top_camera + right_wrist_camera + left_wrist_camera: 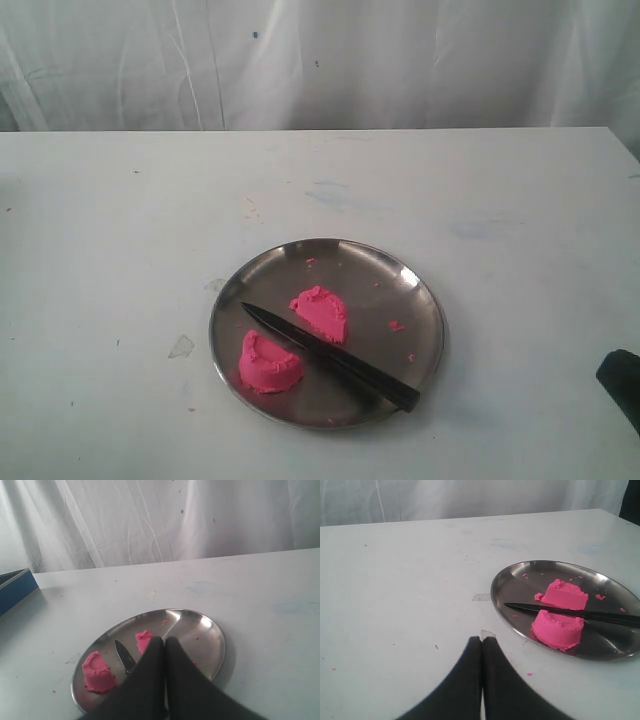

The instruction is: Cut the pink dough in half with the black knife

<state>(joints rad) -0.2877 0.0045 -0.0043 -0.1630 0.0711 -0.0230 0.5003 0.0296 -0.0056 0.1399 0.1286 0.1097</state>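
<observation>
The pink dough lies in two half-round pieces (320,313) (268,365) on the round steel plate (380,280). The black knife (330,355) rests flat between them, tip toward the left and handle at the plate's front right rim. My left gripper (482,639) is shut with nothing in it, over bare table short of the plate (520,580), with both halves (564,595) (557,629) and the knife (560,611) beyond. My right gripper (165,639) is shut and empty, hiding the handle of the knife (124,655). In the exterior view it shows only as a black tip (622,385) at the right edge.
Tiny pink crumbs (396,325) dot the plate. A clear scrap (181,346) lies on the white table left of the plate. A blue box edge (15,587) sits at the table's side. A white curtain (320,60) hangs behind the table.
</observation>
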